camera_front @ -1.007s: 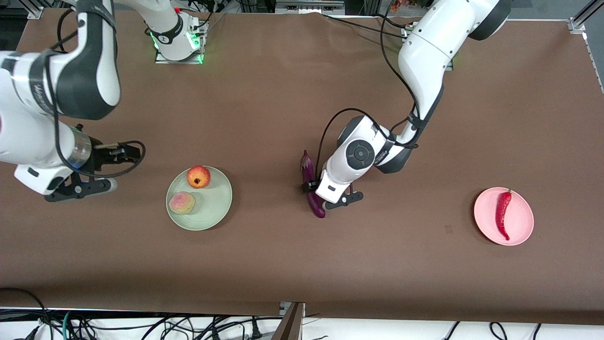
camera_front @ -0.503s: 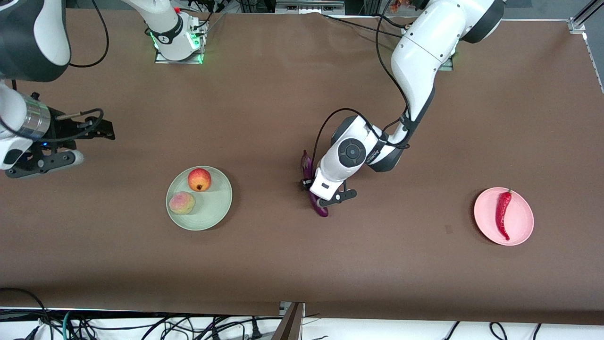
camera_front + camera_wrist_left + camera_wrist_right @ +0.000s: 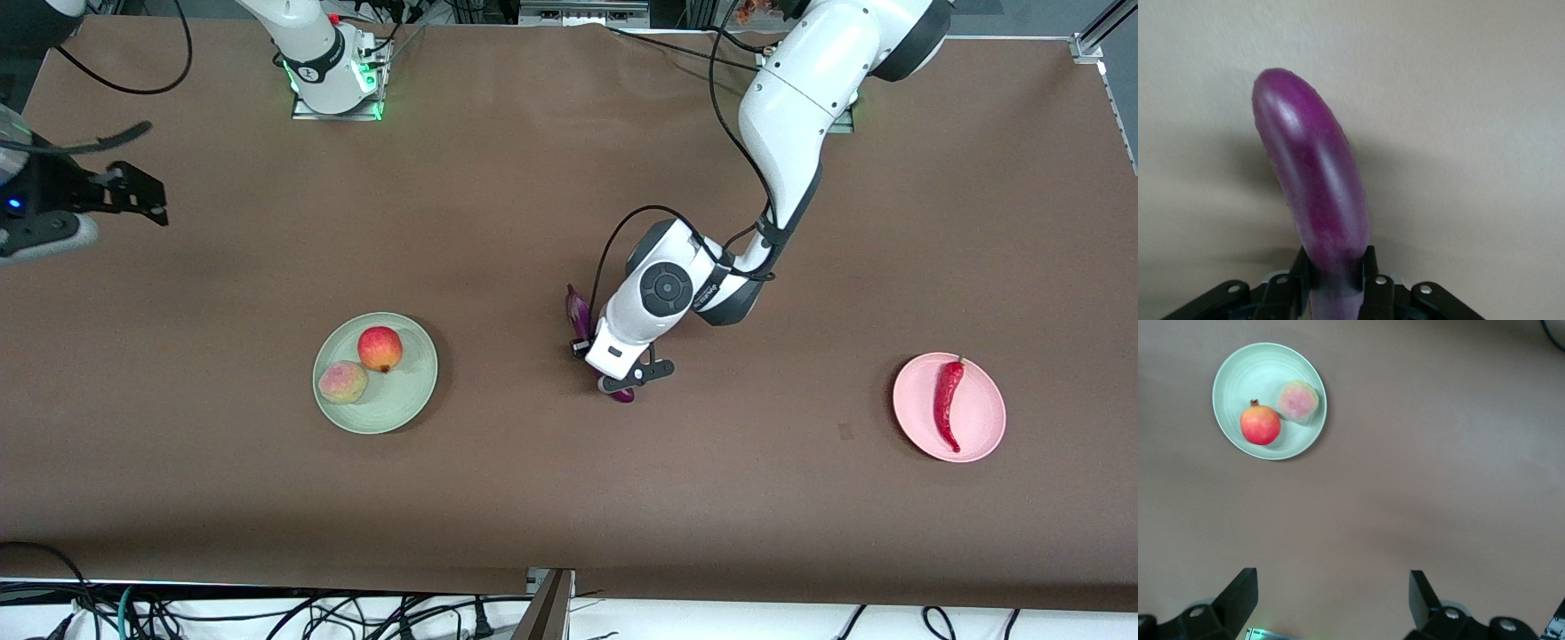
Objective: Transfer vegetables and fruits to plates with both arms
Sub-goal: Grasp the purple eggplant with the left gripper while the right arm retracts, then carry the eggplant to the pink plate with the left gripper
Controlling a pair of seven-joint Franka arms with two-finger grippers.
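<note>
Centrally on the brown table (image 3: 498, 498), the purple eggplant (image 3: 579, 311) is clamped between the fingers (image 3: 1368, 267) of the left gripper (image 3: 613, 373), which grasps it around its middle; the wrist view shows its rounded end (image 3: 1281, 87) sticking out past the jaws above the tabletop. In the front view the left arm's wrist covers most of the eggplant, leaving its stem end and its lower tip showing.

Toward the left arm's end of the table sits the pink plate (image 3: 981, 427), with the red chili pepper (image 3: 948, 404) lying on it, its green stem pointing to the robots' bases. Toward the right arm's end sits the green plate (image 3: 404, 396), holding the pomegranate (image 3: 380, 348) and the peach (image 3: 342, 381) close together, the peach nearer the front camera.

The right gripper (image 3: 1331, 593) hangs high over bare table at the right arm's end, its fingers (image 3: 1241, 590) spread wide with nothing between them, well apart from the green plate.
</note>
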